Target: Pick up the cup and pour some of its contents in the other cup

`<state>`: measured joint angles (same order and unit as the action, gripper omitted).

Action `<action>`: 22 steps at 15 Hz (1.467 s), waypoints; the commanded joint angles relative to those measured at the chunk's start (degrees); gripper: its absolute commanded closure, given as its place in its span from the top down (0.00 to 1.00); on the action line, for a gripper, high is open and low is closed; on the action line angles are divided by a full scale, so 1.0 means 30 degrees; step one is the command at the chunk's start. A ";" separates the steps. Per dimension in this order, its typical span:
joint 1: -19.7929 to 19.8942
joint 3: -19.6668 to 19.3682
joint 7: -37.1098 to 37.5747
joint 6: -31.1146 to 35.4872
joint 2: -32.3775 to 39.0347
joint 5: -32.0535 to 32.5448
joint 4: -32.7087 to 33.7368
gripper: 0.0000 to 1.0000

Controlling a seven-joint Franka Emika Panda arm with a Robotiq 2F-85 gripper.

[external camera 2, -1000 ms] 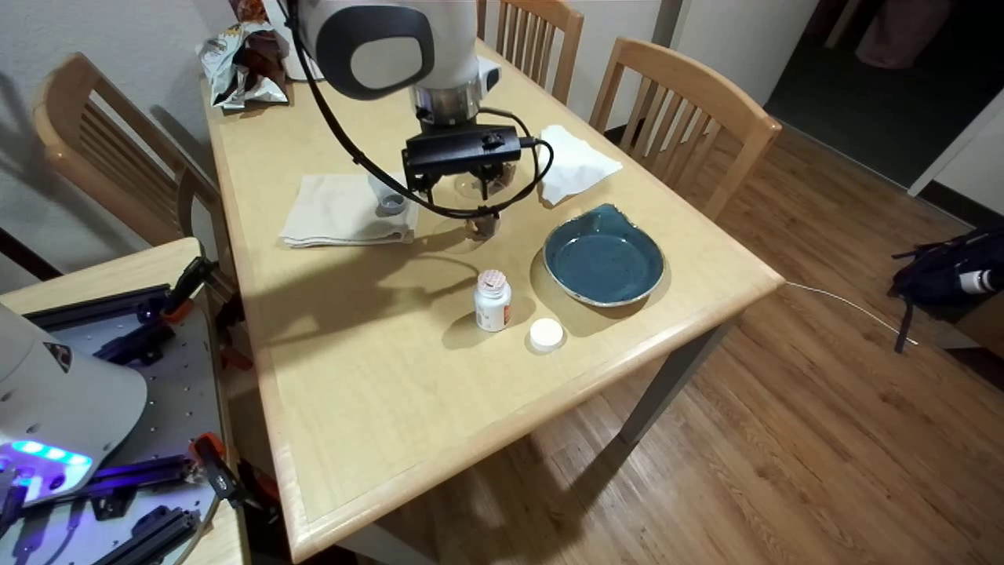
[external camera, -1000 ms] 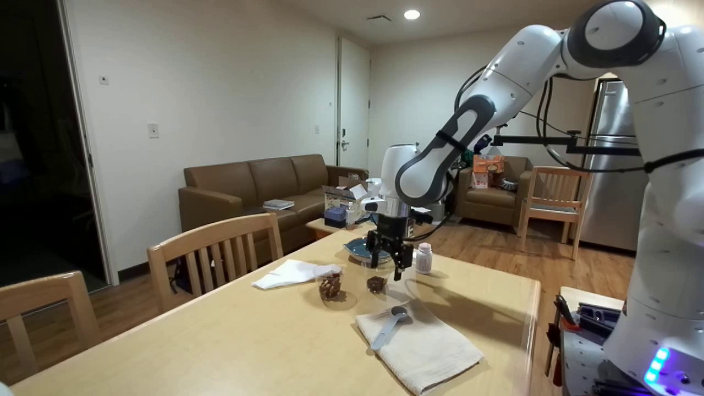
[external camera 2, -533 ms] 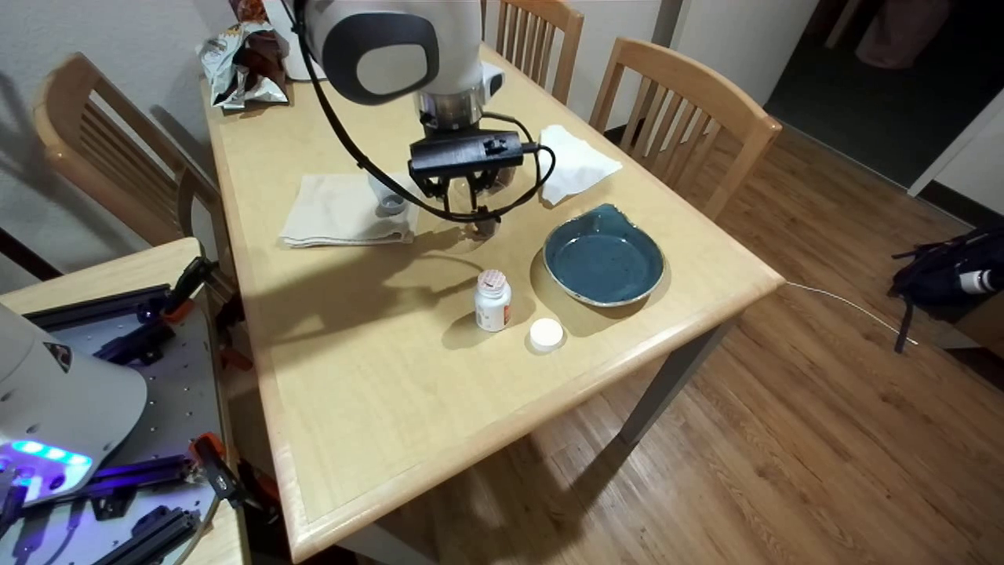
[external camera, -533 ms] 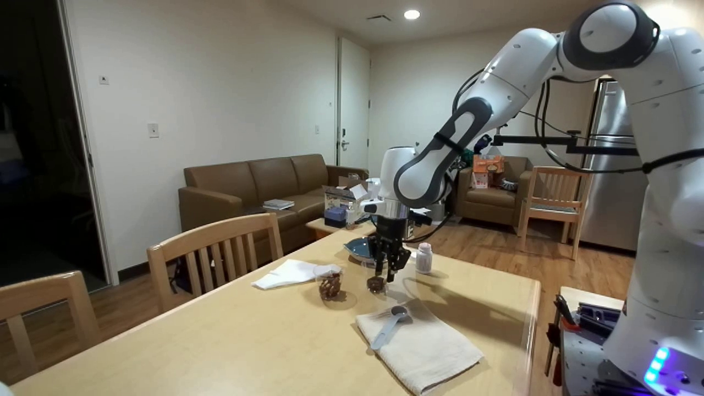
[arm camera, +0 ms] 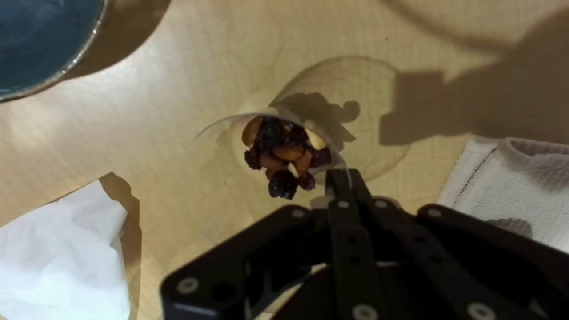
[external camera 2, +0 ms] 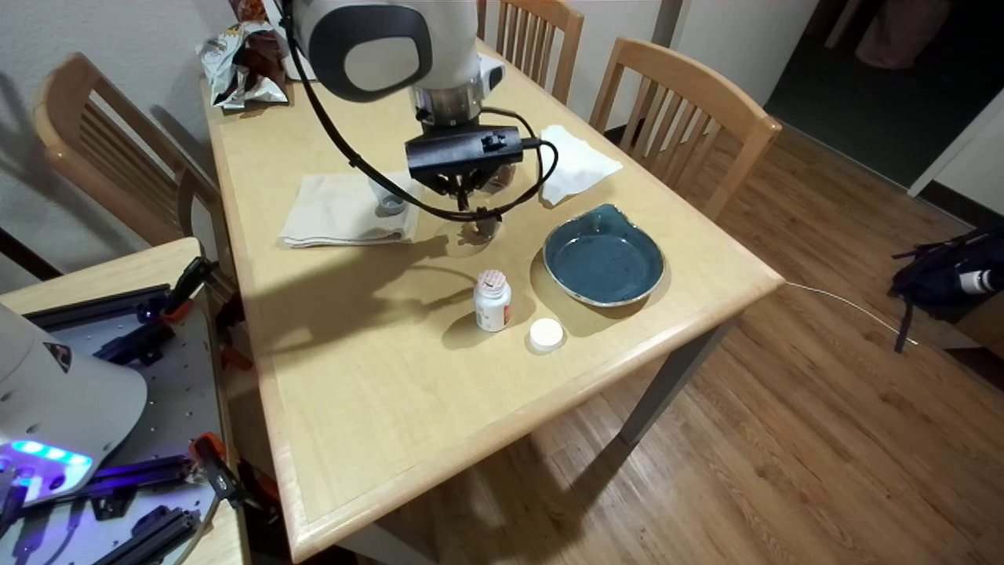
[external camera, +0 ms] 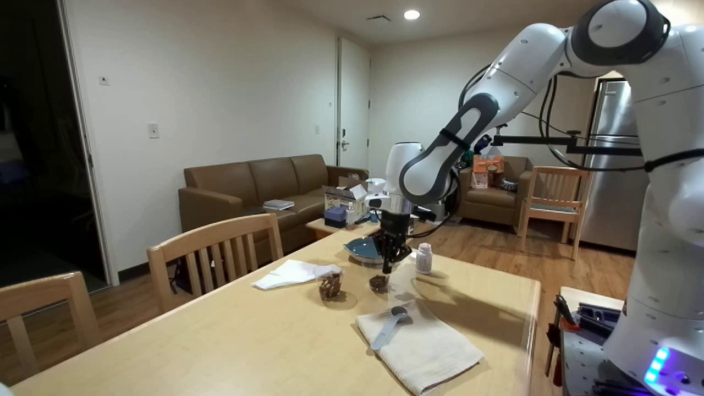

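Gripper [arm camera: 349, 175] clenched on the clear cup [arm camera: 232, 134] in my wrist view, dish [arm camera: 40, 49], napkin [arm camera: 62, 258] and towel [arm camera: 498, 186] around it. In an exterior view I see the other cup [external camera: 330, 285] near it, a spoon [external camera: 386, 331] on the towel. In an exterior view, a cable [external camera 2: 355, 161] partly blocks the clear cup; a bottle [external camera 2: 492, 306] stands near the dish.

The fingers [arm camera: 341, 191] partly hide the clear cup [arm camera: 237, 124]; the wrist view's left edge crops the blue dish [arm camera: 40, 40].
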<state>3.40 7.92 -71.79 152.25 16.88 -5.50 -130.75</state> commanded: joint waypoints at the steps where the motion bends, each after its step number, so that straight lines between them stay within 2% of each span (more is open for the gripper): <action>1: 0.0555 0.0290 -0.0194 0.1580 -0.1513 -0.0667 -0.2400 0.04; 7: 0.1326 0.1211 -0.0498 0.4979 -0.3004 -0.3909 -0.6245 0.04; 10: 0.1217 0.1293 0.0032 0.6448 -0.4322 -0.4928 -0.8274 0.04; 13: 0.1012 0.1299 -0.0157 0.7011 -0.6082 -0.6291 -1.0069 0.04; 15: 0.0836 0.0955 0.0393 0.6698 -0.7582 -0.5867 -1.1147 0.04; 16: 0.1252 0.0536 0.1346 0.6287 -0.6629 -0.3953 -0.9687 0.04; 17: 0.1688 0.0620 0.2139 0.6046 -0.7283 -0.2655 -0.9925 0.04; 18: 0.0553 -0.0885 0.3302 0.5706 -0.7763 -0.1031 -0.9849 0.05; 20: 0.0564 -0.1494 0.4783 0.4683 -0.8448 0.1154 -0.9509 0.04; 21: 0.0417 -0.1813 0.5300 0.4167 -0.8671 0.1821 -0.9393 0.04; 22: -0.0008 -0.2192 0.5301 0.3848 -0.9480 0.1655 -1.0207 0.04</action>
<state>5.69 4.00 -59.52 167.48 -6.30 -3.68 -158.60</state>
